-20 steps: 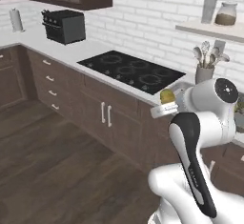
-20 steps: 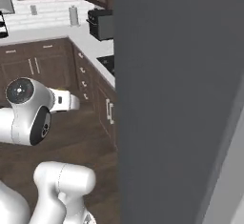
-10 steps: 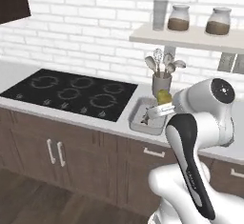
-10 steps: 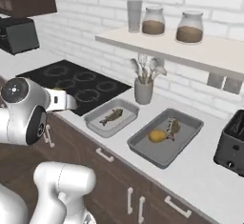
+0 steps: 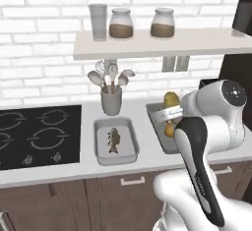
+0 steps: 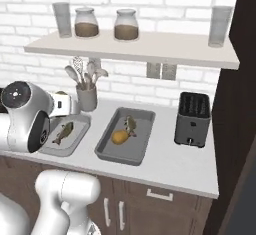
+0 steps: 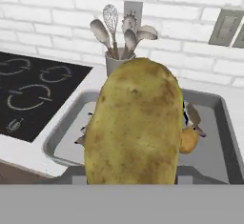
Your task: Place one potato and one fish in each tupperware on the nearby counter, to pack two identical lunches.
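Claw (image 5: 172,111) holds potato (image 7: 136,123) above the tupperware (image 5: 115,141)

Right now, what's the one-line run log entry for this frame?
gripper: shut on potato | left tupperware: one fish, no potato | right tupperware: fish plus potato | next: likely right tupperware

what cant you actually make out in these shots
- Gripper fingers: in the hand view the held potato covers them, so how they close on it stays hidden.
- Right tupperware: in the left base view the arm blocks most of it and its contents.
- Fish in the hand view: partly behind the potato.
- Cooktop: cut off by the left edge of the left base view.
- Jar contents: too small to identify.
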